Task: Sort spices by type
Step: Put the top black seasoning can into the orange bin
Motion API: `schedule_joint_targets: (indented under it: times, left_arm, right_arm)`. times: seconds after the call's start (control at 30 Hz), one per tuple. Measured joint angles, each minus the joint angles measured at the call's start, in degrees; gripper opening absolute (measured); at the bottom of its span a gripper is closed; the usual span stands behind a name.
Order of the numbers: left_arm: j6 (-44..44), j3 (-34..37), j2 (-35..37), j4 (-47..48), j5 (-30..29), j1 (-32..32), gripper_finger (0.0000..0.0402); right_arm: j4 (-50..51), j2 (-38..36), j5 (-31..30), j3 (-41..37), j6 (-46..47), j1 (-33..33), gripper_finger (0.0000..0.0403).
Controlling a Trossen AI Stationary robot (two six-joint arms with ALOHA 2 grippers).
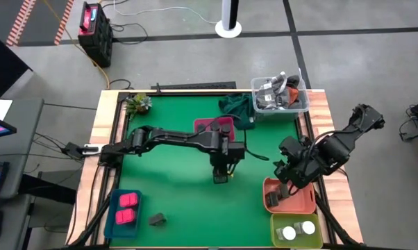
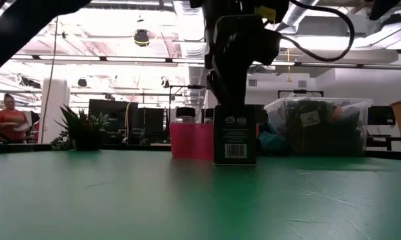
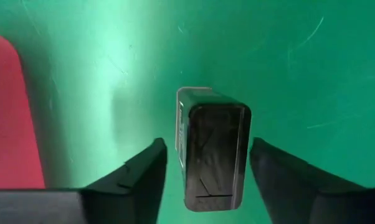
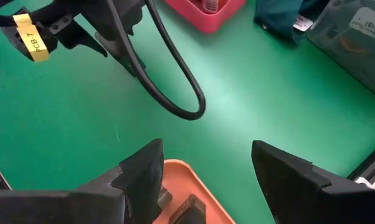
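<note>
Left gripper (image 3: pixel 203 165) above mid-mat, fingers apart, a gap on each side of the dark grey box (image 3: pixel 213 146) standing upright between them on the green mat (image 1: pixel 181 173). Right gripper (image 4: pixel 203 168) fingers apart, empty, hovering over the orange tray (image 1: pixel 292 198).

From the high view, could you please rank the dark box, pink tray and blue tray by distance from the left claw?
1. Dark box: between the left claw's fingers, mid-table.
2. Pink tray: just behind, toward the back edge.
3. Blue tray: far front-left corner.
</note>
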State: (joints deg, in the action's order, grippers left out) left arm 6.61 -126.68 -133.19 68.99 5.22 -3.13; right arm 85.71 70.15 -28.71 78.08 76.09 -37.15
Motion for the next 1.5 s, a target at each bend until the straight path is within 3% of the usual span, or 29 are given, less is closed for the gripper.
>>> schedule_joint_targets:
  times: [0.17, 0.33, 0.53, 0.67, 0.87, 1.1, 1.27, 1.5]
  left_arm:
    - [0.19, -3.8, 0.37, 3.49, -3.07, 0.17, 0.0272]
    - [-0.02, -3.24, 5.63, 1.24, -9.33, 1.21, 0.0278]
    - [0.48, 4.05, 12.92, -1.24, -11.24, 7.17, 0.0263]
    - [2.5, 12.77, 19.09, -6.37, -11.3, 10.55, 0.0261]
    - [5.77, 32.4, 33.33, -25.79, -15.74, 11.23, 0.026]
    - [14.39, 50.21, 48.2, -33.21, -18.18, 11.23, 0.026]
    - [18.75, 57.01, 55.65, -33.44, -20.51, 11.19, 0.026]
    - [21.42, 60.43, 63.58, -30.45, -23.1, 11.12, 0.026]
  right_arm:
    - [-0.14, 0.0, -0.87, 0.0, -0.15, -0.18, 0.027]
    - [-2.93, -0.02, -2.73, 0.0, -4.53, -2.53, 0.027]
    - [-7.07, -0.02, -8.08, 0.0, -9.83, -5.87, 0.027]
    - [-12.19, -0.05, -7.95, -1.06, -14.77, -4.0, 0.027]
    - [-31.16, 2.03, 1.63, -7.7, -29.88, 5.43, 0.027]
    - [-43.65, 11.11, 12.12, -8.85, -49.01, 16.58, 0.027]
    - [-49.75, 19.52, 25.82, -8.34, -57.76, 22.84, 0.0271]
    - [-46.43, 27.6, 29.56, -2.12, -66.85, 27.07, 0.0283]
